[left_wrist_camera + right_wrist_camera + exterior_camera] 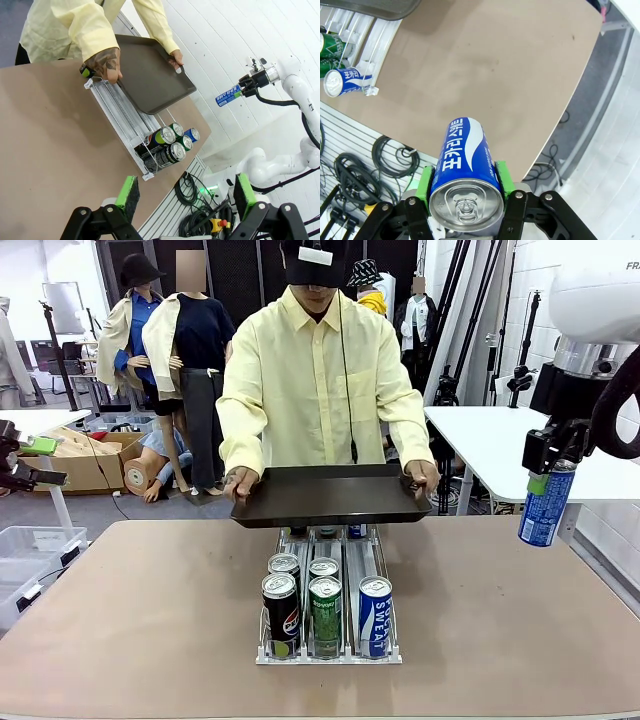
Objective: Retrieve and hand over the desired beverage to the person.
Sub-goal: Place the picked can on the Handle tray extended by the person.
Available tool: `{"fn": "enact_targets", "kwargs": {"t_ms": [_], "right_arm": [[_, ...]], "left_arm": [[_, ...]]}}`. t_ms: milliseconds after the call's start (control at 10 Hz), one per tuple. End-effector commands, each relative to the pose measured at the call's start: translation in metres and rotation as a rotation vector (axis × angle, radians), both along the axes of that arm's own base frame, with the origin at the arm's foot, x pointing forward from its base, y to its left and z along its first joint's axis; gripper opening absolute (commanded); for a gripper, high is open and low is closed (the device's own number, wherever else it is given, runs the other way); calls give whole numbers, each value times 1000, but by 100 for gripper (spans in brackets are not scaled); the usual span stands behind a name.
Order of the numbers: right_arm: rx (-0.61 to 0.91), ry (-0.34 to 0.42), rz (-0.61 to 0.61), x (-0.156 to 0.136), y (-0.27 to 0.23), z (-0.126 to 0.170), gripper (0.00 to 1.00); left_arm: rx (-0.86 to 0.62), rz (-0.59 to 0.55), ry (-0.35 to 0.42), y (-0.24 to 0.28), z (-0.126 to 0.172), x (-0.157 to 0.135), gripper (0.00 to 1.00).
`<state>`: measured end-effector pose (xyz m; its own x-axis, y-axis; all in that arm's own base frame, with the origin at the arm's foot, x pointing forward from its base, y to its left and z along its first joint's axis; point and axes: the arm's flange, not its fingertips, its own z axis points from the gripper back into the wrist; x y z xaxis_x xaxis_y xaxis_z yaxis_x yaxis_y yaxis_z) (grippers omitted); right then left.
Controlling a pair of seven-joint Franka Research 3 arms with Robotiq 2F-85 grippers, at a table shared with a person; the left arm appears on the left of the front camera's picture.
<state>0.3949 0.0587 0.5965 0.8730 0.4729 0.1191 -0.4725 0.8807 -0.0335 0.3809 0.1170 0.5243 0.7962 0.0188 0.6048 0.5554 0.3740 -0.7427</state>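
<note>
**While the person holds out a tray, the right gripper grips a blue can**

Where the right arm comes in at the table's right side, the blue can (547, 502) hangs in the air under the right gripper (550, 476). It is close to upright, over the right part of the table. In the right wrist view the green pads (426, 182) press on both sides of the can near its top, so the jaws are closed on it, with the pull-tab end facing the camera. White Korean lettering runs along the can's blue side.

The can is well apart from the dark tray (330, 495), which the person (315, 370) in the pale-yellow shirt holds level with a hand at each short end. The tray is above the far end of the can rack (330, 652).

The rack lies along the middle of the brown table (150, 610). A black can (281, 612), a green can (325, 612) and a second blue can (375, 612) stand in its front row. Two more cans stand behind the black and green ones, and others show under the tray's near edge.

In the left wrist view the left gripper (186, 192) hangs over the table's near edge with its fingers spread wide, nothing between them.
</note>
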Motion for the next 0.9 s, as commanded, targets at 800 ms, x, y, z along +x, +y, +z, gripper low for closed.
{"fn": "enact_targets", "kwargs": {"t_ms": [800], "right_arm": [[95, -83, 3, 14, 7, 8, 0]], "left_arm": [[-25, 2, -10, 1, 2, 0, 100]]}}
